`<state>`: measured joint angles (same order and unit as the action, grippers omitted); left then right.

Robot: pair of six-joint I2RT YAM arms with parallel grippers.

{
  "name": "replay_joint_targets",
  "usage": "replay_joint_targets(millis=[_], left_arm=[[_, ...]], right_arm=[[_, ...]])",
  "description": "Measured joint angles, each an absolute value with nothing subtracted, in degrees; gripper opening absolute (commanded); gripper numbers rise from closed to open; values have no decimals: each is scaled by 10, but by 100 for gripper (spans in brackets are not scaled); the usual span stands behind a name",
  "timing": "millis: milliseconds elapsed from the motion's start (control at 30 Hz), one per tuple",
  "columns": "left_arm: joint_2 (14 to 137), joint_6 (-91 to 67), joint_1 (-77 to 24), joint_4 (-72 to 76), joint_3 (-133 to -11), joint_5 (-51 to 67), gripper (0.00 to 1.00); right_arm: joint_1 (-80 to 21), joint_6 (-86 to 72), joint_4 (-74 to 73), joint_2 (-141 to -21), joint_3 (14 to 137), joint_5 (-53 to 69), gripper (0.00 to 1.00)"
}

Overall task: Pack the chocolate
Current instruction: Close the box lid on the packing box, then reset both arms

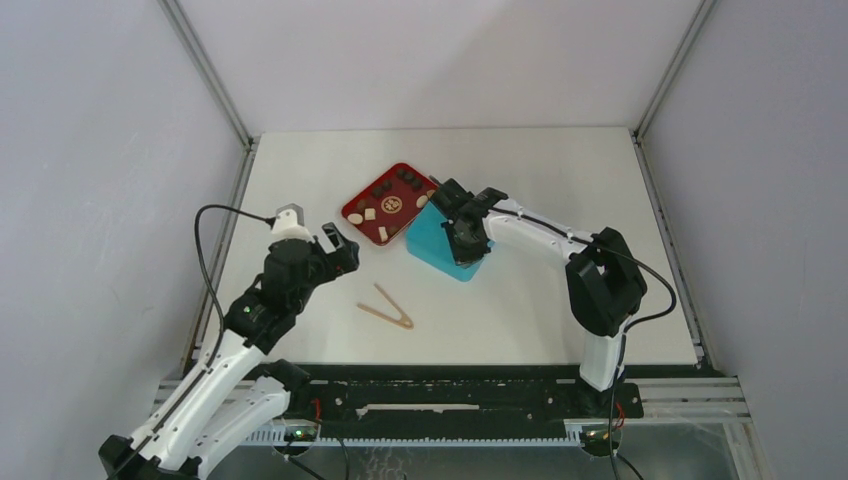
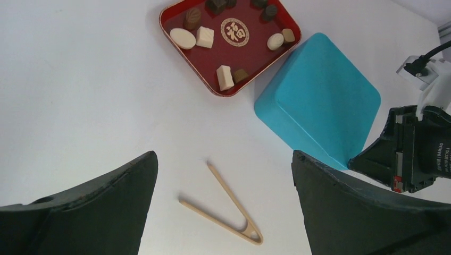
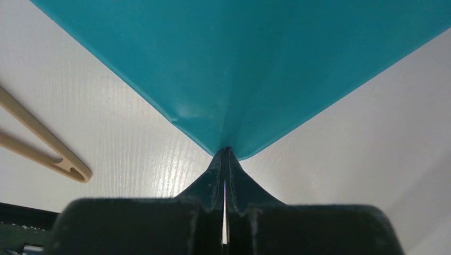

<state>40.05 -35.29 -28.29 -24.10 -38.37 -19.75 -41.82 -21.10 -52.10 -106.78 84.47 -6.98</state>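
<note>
Several pieces of chocolate [image 1: 368, 214] [image 2: 182, 38], dark, tan and cream, lie in the red tray [image 1: 352, 216] [image 2: 250, 53]. Beside the tray stands the closed teal box [image 1: 435, 245] [image 2: 319, 90] [image 3: 239, 64]. My right gripper [image 1: 464, 238] [image 3: 227, 151] is shut, its tips against the box's near corner, and nothing shows between them. My left gripper [image 1: 338, 250] [image 2: 223, 154] hangs wide open and empty above the table, left of the box. The tan wooden tongs [image 1: 388, 308] [image 2: 234, 212] [image 3: 48, 149] lie flat below it.
The tray touches the box's far-left side. Grey walls and metal frame posts close in the white table at the back and sides. A black rail runs along the near edge by the arm bases.
</note>
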Motion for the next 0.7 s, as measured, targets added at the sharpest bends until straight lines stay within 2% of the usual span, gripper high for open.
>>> replay_joint_targets(millis=[267, 367, 467, 700], left_arm=[[369, -324, -283, -263, -407, -200, 100], [367, -319, -283, -274, -407, -201, 100], [365, -309, -283, -289, -409, -209, 100], [325, -281, -283, -332, -432, -257, 100]], right_arm=[[-416, -209, -518, -1058, 841, -75, 2], [-407, -209, -502, -1028, 816, -76, 14], [-395, -210, -486, -981, 783, -83, 20], [-316, -220, -432, -811, 689, -123, 44]])
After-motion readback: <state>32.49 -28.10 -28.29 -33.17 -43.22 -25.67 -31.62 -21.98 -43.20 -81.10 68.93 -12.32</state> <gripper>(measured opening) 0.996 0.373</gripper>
